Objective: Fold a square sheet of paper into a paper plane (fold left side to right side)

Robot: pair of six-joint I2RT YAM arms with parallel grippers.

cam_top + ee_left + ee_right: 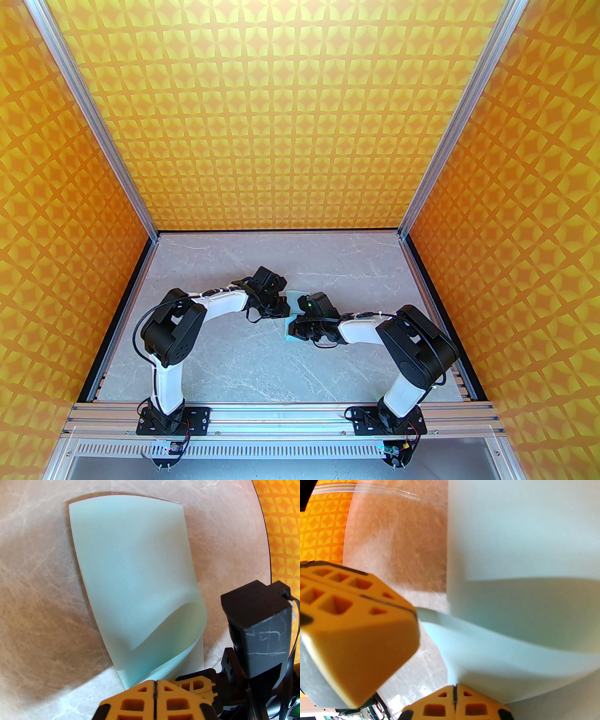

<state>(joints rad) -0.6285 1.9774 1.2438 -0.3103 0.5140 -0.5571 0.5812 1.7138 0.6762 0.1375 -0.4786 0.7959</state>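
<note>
R fingers [474, 706] pinching curled pale-blue sheet [522, 538], L fingers [358, 625] pinching its corner, marble table [398, 550]

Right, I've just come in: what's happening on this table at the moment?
Two robot arms are midway through folding the square sheet of paper on the marbled table. The left gripper and the right gripper each have their jaws shut on the sheet's lifted edge, close together. That edge curls over the rest of the sheet. The fold is a loose curve, not pressed flat.
</note>
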